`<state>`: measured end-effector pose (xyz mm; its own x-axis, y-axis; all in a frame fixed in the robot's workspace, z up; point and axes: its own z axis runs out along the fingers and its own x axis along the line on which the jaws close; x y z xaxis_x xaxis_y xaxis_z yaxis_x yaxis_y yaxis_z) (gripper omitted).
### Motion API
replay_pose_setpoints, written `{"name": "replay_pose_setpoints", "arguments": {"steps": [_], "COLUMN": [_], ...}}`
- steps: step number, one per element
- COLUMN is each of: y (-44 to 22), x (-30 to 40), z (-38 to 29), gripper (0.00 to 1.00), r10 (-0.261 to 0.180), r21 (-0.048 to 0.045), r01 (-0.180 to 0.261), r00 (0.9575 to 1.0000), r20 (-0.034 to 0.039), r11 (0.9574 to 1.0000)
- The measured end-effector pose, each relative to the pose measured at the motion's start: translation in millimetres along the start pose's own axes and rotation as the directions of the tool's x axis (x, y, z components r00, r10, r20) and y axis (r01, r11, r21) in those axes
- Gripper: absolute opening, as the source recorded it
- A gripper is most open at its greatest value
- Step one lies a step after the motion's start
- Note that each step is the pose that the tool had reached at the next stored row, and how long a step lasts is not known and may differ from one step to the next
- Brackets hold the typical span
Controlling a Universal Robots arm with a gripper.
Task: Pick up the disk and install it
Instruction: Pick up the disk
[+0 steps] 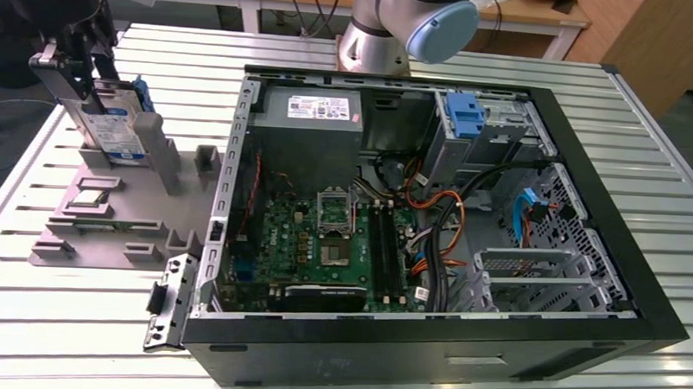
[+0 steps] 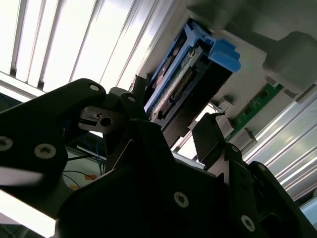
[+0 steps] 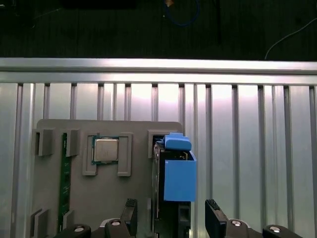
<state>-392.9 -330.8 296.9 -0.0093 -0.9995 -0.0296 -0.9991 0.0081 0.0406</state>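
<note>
Parted jaws flank the standing disk (image 1: 116,134), its top showing between them.

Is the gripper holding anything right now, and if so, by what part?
Nothing yet. The open gripper straddles the upper end of the disk with a gap on each side; the disk stands in the grey holder.

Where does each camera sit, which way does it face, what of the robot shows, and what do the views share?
Exterior view: high, off the arm, looking down on the open computer case and grey fixture; the arm and gripper show.
First wrist view: on the wrist, facing down onto the fixture; fingertips flank the disk.
Second wrist view: behind the fingers, facing along them at the disk's connector edge.
Shared: all show the disk; both wrist views show it between open fingers.
</note>
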Motion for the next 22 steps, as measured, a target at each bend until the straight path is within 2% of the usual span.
{"name": "replay_pose_setpoints", "arguments": {"steps": [19,21,22], "y": [1.0,1.1,1.0], "x": [-0.1,-0.1,-0.1], "z": [-1.2,-1.3,-1.3], "gripper": [0.65,0.63,0.56], "r10": [0.0,0.0,0.0], "r21": [0.0002,0.0002,0.0002], "r01": [0.0,0.0,0.0], "r00": [1.0,1.0,1.0], "r20": [-0.0001,0.0,0.0], "r11": [1.0,1.0,1.0]}}
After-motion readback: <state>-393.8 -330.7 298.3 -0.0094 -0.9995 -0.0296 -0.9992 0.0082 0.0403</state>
